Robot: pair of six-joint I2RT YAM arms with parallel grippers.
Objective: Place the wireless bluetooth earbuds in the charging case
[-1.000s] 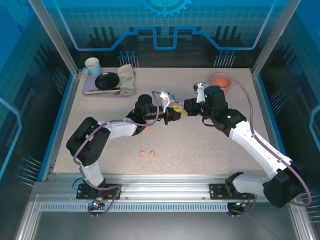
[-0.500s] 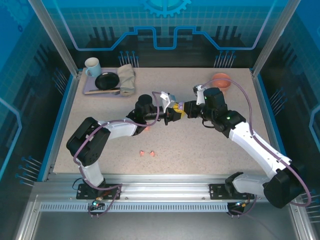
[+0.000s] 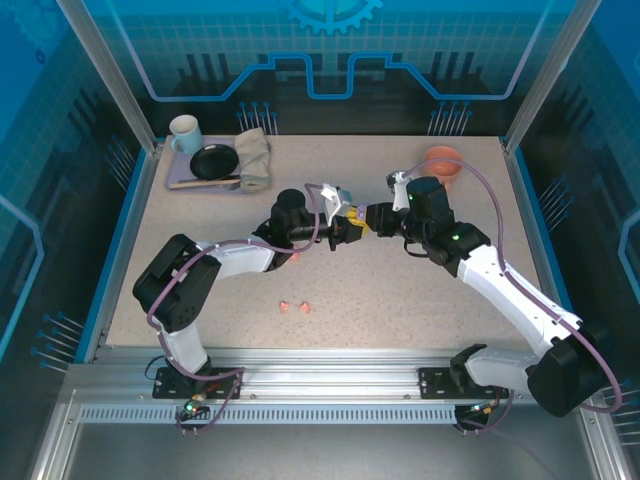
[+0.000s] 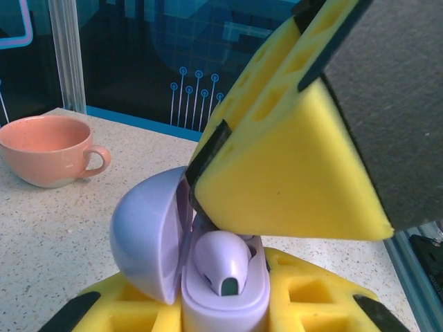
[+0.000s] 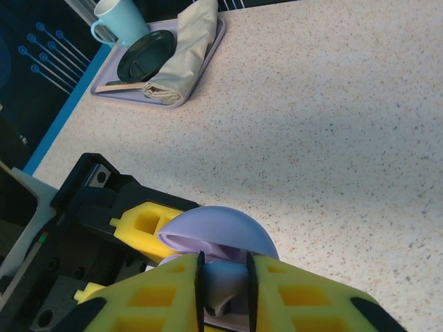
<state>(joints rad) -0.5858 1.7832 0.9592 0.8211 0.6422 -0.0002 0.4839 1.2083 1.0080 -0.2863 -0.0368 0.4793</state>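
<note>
left wrist view: lilac charging case is clamped, lid open, in the left gripper.
a lilac earbud is seated inside; the right gripper is narrowly parted around it, possibly touching.

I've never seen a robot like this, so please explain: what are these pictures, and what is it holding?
It's a robot with two arms bolted to a table. The wide picture looks down from above and behind them; the two close-ups come from cameras on the wrists. Each arm ends in a gripper with two yellow fingers. The left gripper is shut on a lilac charging case with its lid open. A lilac earbud sits in the case, between the fingers of the right gripper; whether they squeeze it I can't tell. On the table lie two pink earbuds, a peach cup, and a tray with a light blue mug, a black dish and a folded cloth.
</note>
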